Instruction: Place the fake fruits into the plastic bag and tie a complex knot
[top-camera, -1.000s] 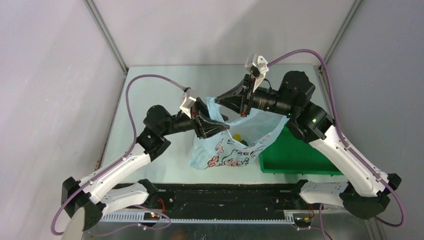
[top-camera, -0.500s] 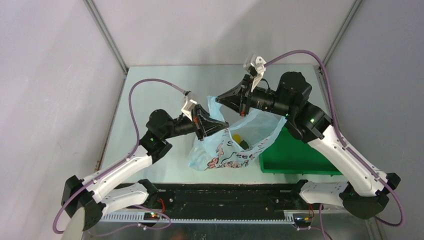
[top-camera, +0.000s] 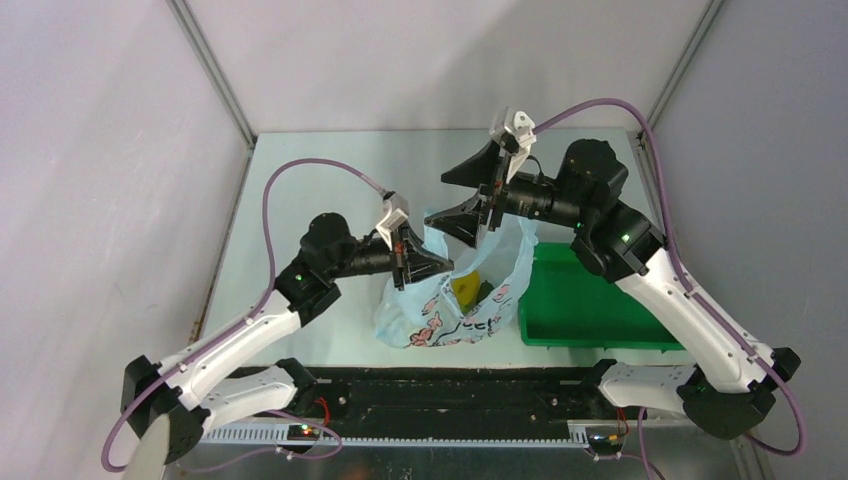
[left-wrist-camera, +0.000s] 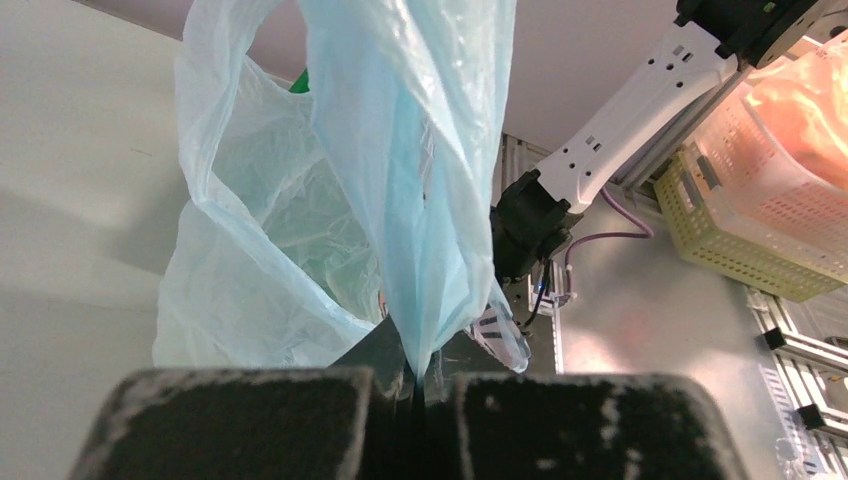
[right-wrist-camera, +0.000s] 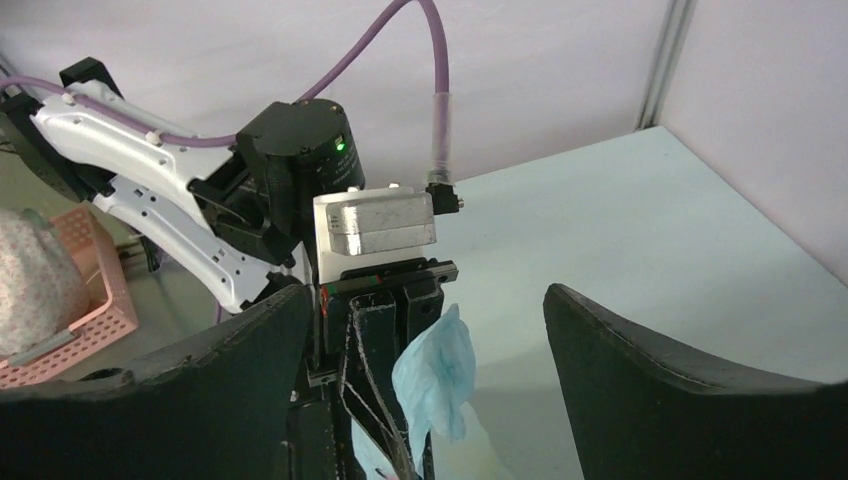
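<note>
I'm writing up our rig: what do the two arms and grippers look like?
The left arm and right arm match: white links, black joints, a green light, a looping purple cable. The left gripper and right gripper have broad black wedge-shaped fingers ahead of a pale camera bracket.

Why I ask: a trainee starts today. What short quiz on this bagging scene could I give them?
1. True or false: the left gripper is shut on the plastic bag.
2. The right gripper has its jaws: A open, holding nothing; B shut on the bag; C shut and empty.
3. Fill in: the yellow fruit lies inside the ____.
Key: 1 true; 2 A; 3 plastic bag.
</note>
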